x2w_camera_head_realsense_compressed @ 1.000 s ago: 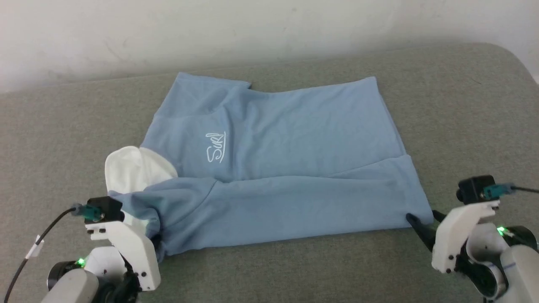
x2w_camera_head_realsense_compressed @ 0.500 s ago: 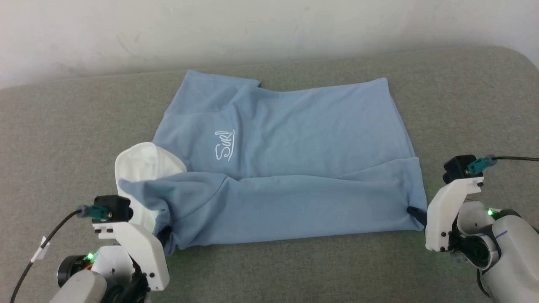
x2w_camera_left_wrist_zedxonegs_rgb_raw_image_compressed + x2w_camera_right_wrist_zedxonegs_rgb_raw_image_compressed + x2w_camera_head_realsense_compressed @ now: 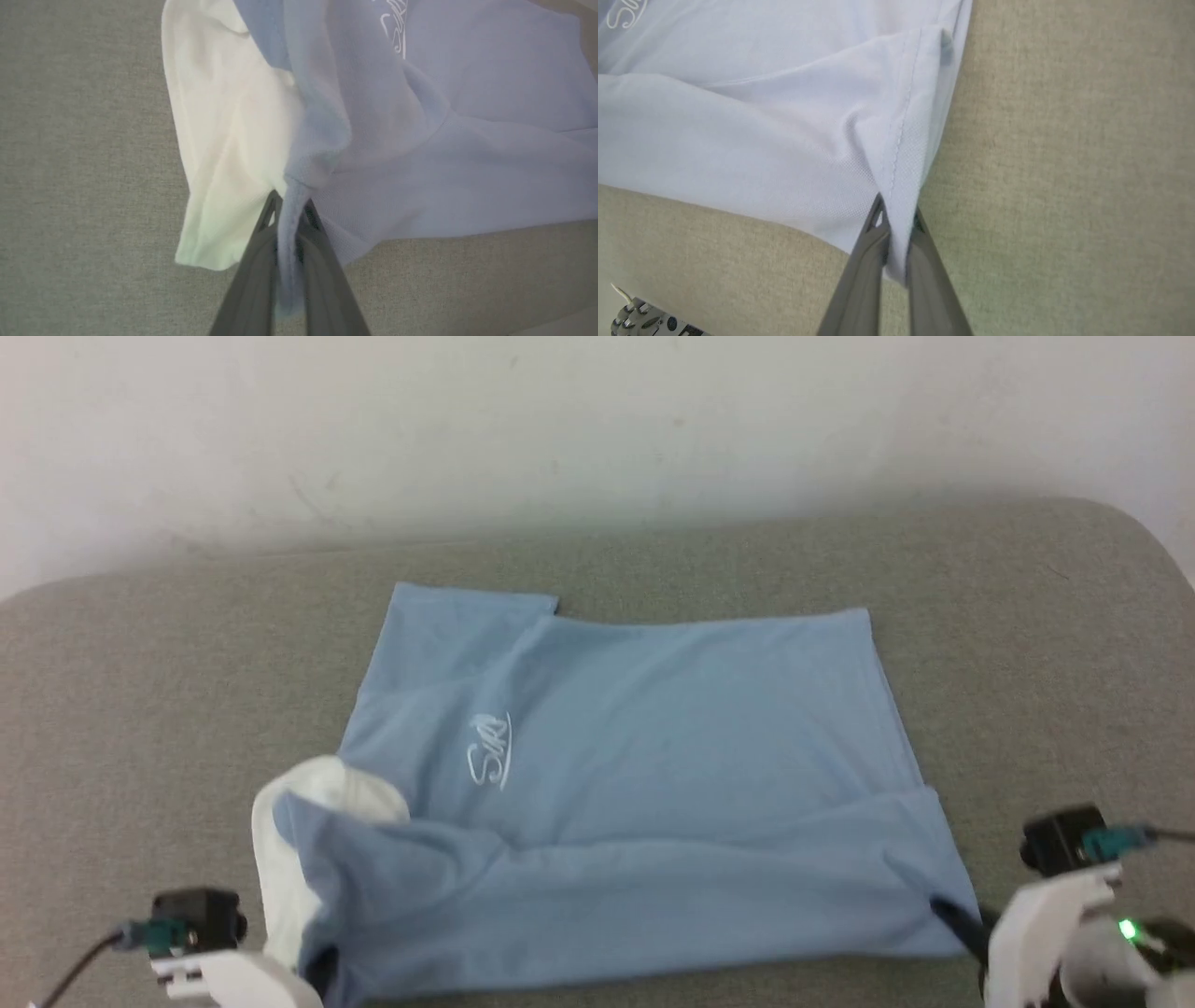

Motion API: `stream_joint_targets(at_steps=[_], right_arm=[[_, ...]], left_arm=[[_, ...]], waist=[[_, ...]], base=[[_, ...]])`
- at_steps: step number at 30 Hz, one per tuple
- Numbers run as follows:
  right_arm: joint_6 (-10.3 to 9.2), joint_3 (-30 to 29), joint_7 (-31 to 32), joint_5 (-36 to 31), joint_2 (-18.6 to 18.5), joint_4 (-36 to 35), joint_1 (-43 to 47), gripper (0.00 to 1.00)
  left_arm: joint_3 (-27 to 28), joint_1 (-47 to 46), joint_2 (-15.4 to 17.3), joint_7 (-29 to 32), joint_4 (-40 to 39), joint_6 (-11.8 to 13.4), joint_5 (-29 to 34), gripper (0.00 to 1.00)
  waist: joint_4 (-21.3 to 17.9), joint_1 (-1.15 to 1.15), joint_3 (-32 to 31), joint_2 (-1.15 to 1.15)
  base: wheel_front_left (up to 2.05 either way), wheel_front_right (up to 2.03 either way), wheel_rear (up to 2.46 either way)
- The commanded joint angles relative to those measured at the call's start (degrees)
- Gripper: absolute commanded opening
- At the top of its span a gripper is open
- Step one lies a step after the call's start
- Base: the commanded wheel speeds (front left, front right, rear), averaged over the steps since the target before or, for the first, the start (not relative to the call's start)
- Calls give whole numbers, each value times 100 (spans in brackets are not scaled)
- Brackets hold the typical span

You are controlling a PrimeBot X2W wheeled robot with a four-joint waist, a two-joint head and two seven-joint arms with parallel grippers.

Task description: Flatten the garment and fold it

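2 grippers, both mine, are clamped on the T-shirt [image 3: 653, 775]. My left gripper [image 3: 288, 207] pinches a bunched blue fold beside the white sleeve [image 3: 224, 116]. My right gripper [image 3: 897, 207] pinches the hemmed corner at the lower right of the head view. The shirt lies mid-frame on the grey-green cushion [image 3: 1027, 616], its near band doubled over. As I judge it, the left bite holds only a thin rope of cloth and could slip, and uneven pulling could drag the sleeve crooked. The coarse upholstery may also snag. A pale wall [image 3: 560, 429] stands behind.
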Motion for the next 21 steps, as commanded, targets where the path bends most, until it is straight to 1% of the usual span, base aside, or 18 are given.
stream_joint_targets(at_steps=[1, 4, 5, 6, 7, 11, 14, 18, 21], right_arm=[[-4, -71, 15, -46, 19, -44, 110, 0], [-4, -443, 143, -157, 262, -271, 732, 0], [-4, -545, 120, -238, 350, -303, 882, 2], [-4, -644, 70, -348, 441, -310, 995, 40], [-4, -723, 50, -384, 570, -307, 1088, 100], [-4, -939, -488, -660, 935, -519, 1195, 100], [-4, -1167, -1133, -902, 1182, -859, 1161, 100], [-4, -1401, -1884, -1290, 1455, -1333, 1010, 100], [-4, -1538, -2302, -1528, 1589, -1594, 806, 100]], left_arm=[[11, 87, 20, 8, -20, 40, -17, 0], [-25, 324, -80, -65, 58, 60, -90, 0], [-7, 360, -165, -161, 169, 64, -118, 23], [-20, 395, -257, -217, 304, 37, -171, 92], [-44, 421, -352, -243, 440, -14, -251, 100], [-7, 402, -542, -449, 734, -177, -388, 100], [220, 223, -671, -859, 635, -324, -442, 100], [545, -204, -730, -1446, 477, -412, -305, 100], [622, -715, -702, -1756, 493, -437, -28, 100]], waist=[[31, 1, -27, 0], [80, 1, -41, 0], [85, 1, -35, 0], [81, 1, -30, 0], [74, 1, -32, 0], [36, 1, -51, 0], [37, 1, -78, 0], [21, 1, -63, 0], [18, 1, 45, 0]], base=[[0, 0, 0], [0, 0, 0], [0, 0, 0], [0, 0, 0], [0, 0, 0], [0, 0, 0], [0, 0, 0], [0, 0, 0], [0, 0, 0]])
